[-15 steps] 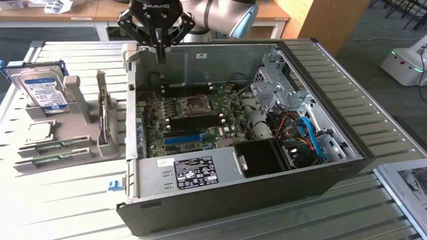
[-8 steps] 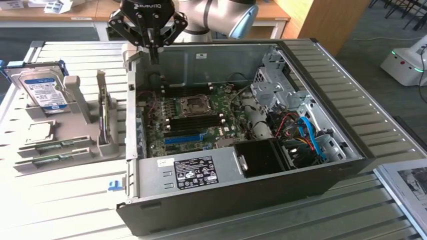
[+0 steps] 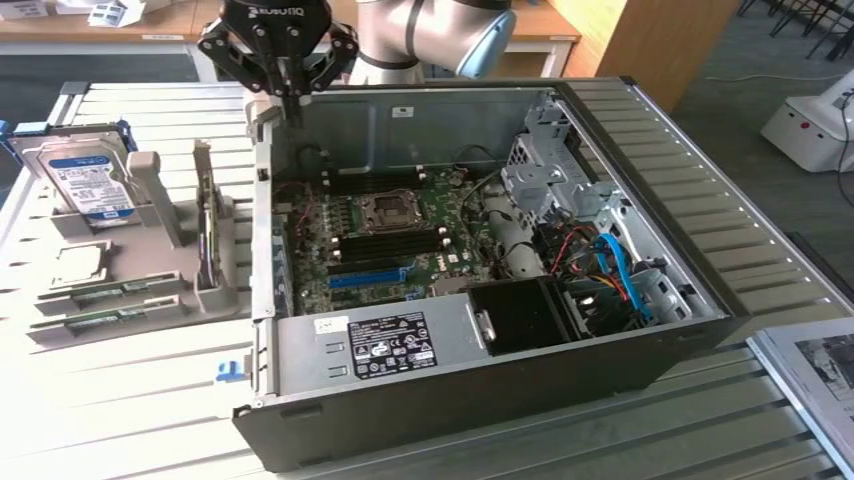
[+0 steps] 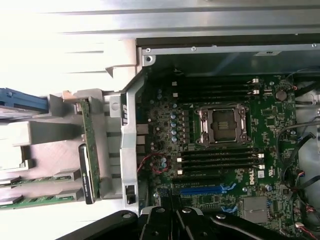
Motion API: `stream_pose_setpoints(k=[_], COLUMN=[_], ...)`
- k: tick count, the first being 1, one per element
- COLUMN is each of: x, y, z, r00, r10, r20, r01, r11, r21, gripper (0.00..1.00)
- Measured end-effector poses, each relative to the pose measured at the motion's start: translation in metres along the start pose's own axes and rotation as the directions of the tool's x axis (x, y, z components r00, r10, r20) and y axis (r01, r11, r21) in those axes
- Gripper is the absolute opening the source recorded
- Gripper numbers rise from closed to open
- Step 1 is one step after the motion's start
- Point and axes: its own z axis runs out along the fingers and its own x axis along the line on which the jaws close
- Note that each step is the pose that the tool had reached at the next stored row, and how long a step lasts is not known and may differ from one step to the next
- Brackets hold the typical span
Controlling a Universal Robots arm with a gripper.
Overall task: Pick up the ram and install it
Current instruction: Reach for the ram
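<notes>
My pincer [image 3: 284,103] hangs above the open computer case [image 3: 467,400], over its far corner; I cannot tell whether it is closed or gripping anything. The ram [image 3: 110,291] lies in the grey holder [image 3: 220,290] just beside the case, on the worktop [image 3: 120,400].

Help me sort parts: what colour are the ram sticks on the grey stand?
Green ram sticks; wrist view.

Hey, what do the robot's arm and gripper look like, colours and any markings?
The arm is a thick silver-grey tube with a rounded light blue cap on its joint. The gripper is black, built from angular linked bars, with white lettering on its body.
</notes>
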Motion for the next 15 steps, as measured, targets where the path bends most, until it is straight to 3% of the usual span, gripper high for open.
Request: stream_pose_setpoints(k=[15], x=[0.03], y=[-0.0023], z=[-0.0008], r00=[1.0], r10=[0.0], r20=[0.0], r01=[0.0], r11=[1.0], r21=[-0.0001], gripper=[0.14])
